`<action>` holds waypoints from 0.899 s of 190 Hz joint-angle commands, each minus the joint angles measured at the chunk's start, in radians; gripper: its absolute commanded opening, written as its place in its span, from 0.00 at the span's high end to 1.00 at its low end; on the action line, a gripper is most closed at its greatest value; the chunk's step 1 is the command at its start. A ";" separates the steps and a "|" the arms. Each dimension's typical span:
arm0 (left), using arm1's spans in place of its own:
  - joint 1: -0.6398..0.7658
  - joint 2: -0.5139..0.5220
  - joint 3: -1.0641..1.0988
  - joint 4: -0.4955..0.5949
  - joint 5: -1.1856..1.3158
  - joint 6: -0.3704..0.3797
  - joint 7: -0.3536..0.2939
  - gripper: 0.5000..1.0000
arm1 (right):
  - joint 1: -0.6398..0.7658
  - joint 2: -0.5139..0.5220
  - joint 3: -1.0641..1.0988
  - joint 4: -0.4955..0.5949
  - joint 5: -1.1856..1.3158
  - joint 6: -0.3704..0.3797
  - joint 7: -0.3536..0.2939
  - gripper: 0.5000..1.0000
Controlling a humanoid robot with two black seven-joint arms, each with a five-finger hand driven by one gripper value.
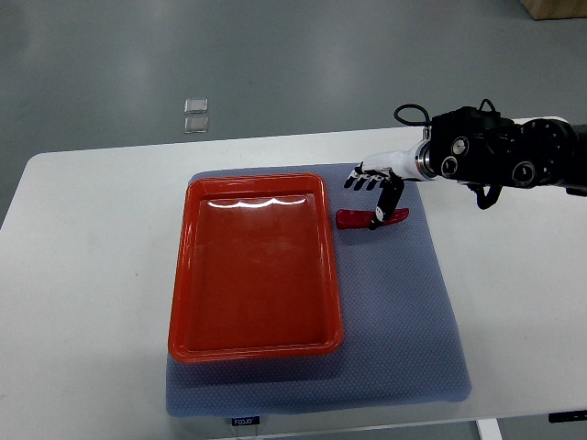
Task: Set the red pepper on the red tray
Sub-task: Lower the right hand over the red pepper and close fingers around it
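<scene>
A white rectangular table (92,275) fills most of the frame, and a blue-grey textured cloth mat (404,321) is laid across its centre. A shallow, glossy red plastic tray (254,266) with a raised rim is set on the left part of the mat; its floor is bare apart from a streak of glare along its upper edge.

A slim, elongated red pepper (353,218) is seen lying on the mat just beside the tray's upper right corner, outside the rim and apart from it. Its middle is crossed by a dark digit, so only its two ends are clearly shown.

The right hand (374,190), white and black with dark fingertips, is reached in from the right edge of the frame on a bulky black forearm (495,151) that is cut off at that edge. Its fingers (364,181) are spread in a row pointing toward the left of the frame, above the pepper, while one darker digit is angled down onto the pepper. The pepper is not actually pinched, since the hand is still partly open.

On the grey floor (275,64) in the upper left of the frame, two small pale square plates (196,115) are seen one above the other. A tan object is cut off at the upper right corner.
</scene>
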 commanded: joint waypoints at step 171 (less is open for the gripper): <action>0.003 0.000 0.001 0.005 -0.001 0.002 0.000 0.00 | -0.079 0.048 -0.024 -0.031 -0.111 -0.080 0.001 0.83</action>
